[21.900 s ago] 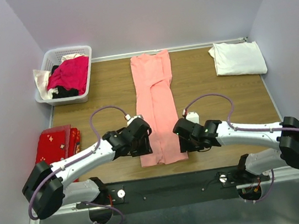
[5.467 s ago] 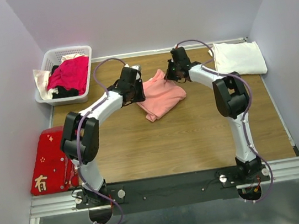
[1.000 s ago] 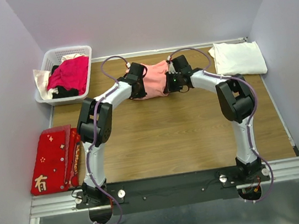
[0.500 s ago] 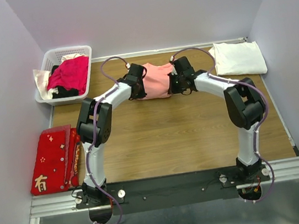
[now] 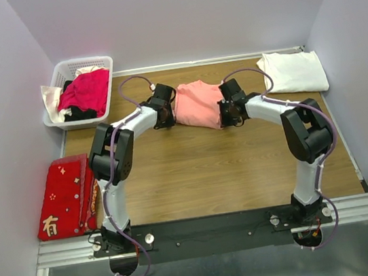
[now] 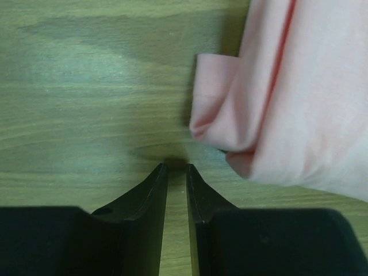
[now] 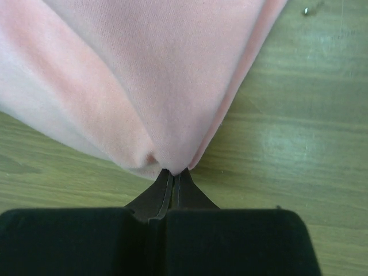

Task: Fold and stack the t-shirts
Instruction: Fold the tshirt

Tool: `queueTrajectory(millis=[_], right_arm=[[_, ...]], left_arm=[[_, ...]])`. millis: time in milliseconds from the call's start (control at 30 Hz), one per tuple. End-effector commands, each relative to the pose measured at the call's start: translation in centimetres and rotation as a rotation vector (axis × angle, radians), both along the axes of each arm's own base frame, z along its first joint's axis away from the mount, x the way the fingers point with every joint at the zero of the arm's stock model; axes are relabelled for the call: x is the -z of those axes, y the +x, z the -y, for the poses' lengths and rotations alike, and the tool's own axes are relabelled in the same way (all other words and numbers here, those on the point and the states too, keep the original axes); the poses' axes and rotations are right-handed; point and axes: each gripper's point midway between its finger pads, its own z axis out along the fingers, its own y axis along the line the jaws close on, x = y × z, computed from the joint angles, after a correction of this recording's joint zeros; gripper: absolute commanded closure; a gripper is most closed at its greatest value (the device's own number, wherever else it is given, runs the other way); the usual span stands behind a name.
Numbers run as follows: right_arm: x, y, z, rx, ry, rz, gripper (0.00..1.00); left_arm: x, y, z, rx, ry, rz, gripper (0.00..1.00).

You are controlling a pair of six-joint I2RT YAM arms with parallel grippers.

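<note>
The salmon-pink t-shirt [image 5: 198, 103] lies folded into a small packet on the far half of the wooden table [image 5: 209, 169]. My right gripper [image 7: 172, 171] is shut on its edge, the fabric [image 7: 161, 69] pinched at the fingertips, at the packet's right side [image 5: 225, 109]. My left gripper [image 6: 174, 167] stands slightly open over bare wood, with nothing between its fingers. A folded corner of the shirt [image 6: 299, 103] lies just up and to the right of its tips, not touching them. In the top view it sits at the packet's left edge [image 5: 168, 115]. The white t-shirt [image 5: 292, 71] lies folded at the far right corner.
A white basket [image 5: 59, 76] holding crimson and dark clothes stands at the far left corner. A flat red cloth with gold characters [image 5: 65, 198] lies on the table along its left edge. Walls close in on three sides.
The pink packet has slid a little to the right and toward the near side, pulled by my right gripper. My left gripper has drawn back to the packet's left edge.
</note>
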Motion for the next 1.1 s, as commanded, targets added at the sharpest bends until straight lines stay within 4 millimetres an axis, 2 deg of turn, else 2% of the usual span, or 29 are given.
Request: queueTrajectory(millis=[0,33,100,133,233,367,400,467,500,533,567,600,633,700,733,767,800,833,867,967,1033,1067], right_arm=[[-0.5,-2.0,1.3,0.03,-0.03,-0.042,0.94],[-0.9,-1.9,1.4,0.033,-0.031,-0.032,0.87],[-1.7,-1.9,1.4,0.037,-0.026,-0.02,0.78],[-2.7,-1.7,1.4,0.041,-0.018,0.003,0.7],[-5.0,-1.3,1.4,0.05,0.001,0.055,0.62],[-6.9,-0.5,1.3,0.065,0.015,0.102,0.6],[-7.6,0.0,1.1,0.068,0.026,0.119,0.6],[-7.3,0.6,0.8,0.071,0.024,0.113,0.6],[-6.9,0.9,0.7,0.074,0.02,0.109,0.6],[-7.4,1.8,0.5,0.083,0.019,0.127,0.6],[-7.2,2.3,0.5,0.087,0.014,0.126,0.6],[-6.1,2.7,0.5,0.097,0.0,0.11,0.6],[-6.9,3.9,0.2,0.109,0.003,0.136,0.6],[-5.6,5.1,0.0,0.118,-0.014,0.124,0.61],[-5.1,5.7,0.0,0.125,-0.025,0.122,0.61],[-6.0,7.0,-0.5,0.128,-0.011,0.149,0.61],[-5.9,7.6,-0.6,0.132,-0.011,0.153,0.62],[-4.3,8.2,-0.3,0.143,-0.026,0.131,0.62],[-5.0,9.2,-0.6,0.146,-0.015,0.151,0.62],[-3.5,10.5,0.0,0.175,-0.021,0.136,0.63],[-3.7,11.6,0.3,0.192,-0.004,0.143,0.63],[-2.7,11.8,0.5,0.197,-0.004,0.128,0.64]], left_arm=[[1.1,-2.6,-1.8,-0.01,0.05,-0.078,0.71],[0.4,-2.6,-1.7,-0.008,0.043,-0.063,0.71],[-0.7,-2.4,-1.5,0.0,0.031,-0.042,0.71],[-1.9,-2.3,-1.4,0.006,0.018,-0.022,0.71],[-4.9,-1.9,-0.4,0.03,-0.022,0.038,0.71],[-8.5,-0.8,1.3,0.065,-0.068,0.112,0.71],[-8.8,-0.7,1.6,0.072,-0.073,0.116,0.71],[-9.4,0.0,2.3,0.083,-0.084,0.133,0.71],[-9.4,0.3,2.6,0.087,-0.085,0.134,0.71],[-8.9,0.6,2.9,0.095,-0.085,0.125,0.71],[-9.5,1.2,3.4,0.1,-0.095,0.141,0.71],[-9.5,1.6,3.6,0.101,-0.099,0.144,0.71],[-8.8,1.8,4.1,0.111,-0.101,0.133,0.71],[-9.2,2.8,4.8,0.116,-0.113,0.147,0.71],[-8.2,2.9,5.1,0.125,-0.111,0.132,0.71],[-8.5,3.4,5.5,0.13,-0.116,0.139,0.71],[-8.2,3.5,5.8,0.136,-0.115,0.134,0.71],[-7.2,3.5,5.9,0.14,-0.109,0.117,0.71],[-7.2,3.8,6.2,0.145,-0.109,0.118,0.71],[-5.6,3.6,6.5,0.156,-0.097,0.089,0.71],[-4.4,3.3,6.6,0.159,-0.089,0.069,0.71],[-3.9,3.3,6.6,0.163,-0.085,0.062,0.71]])
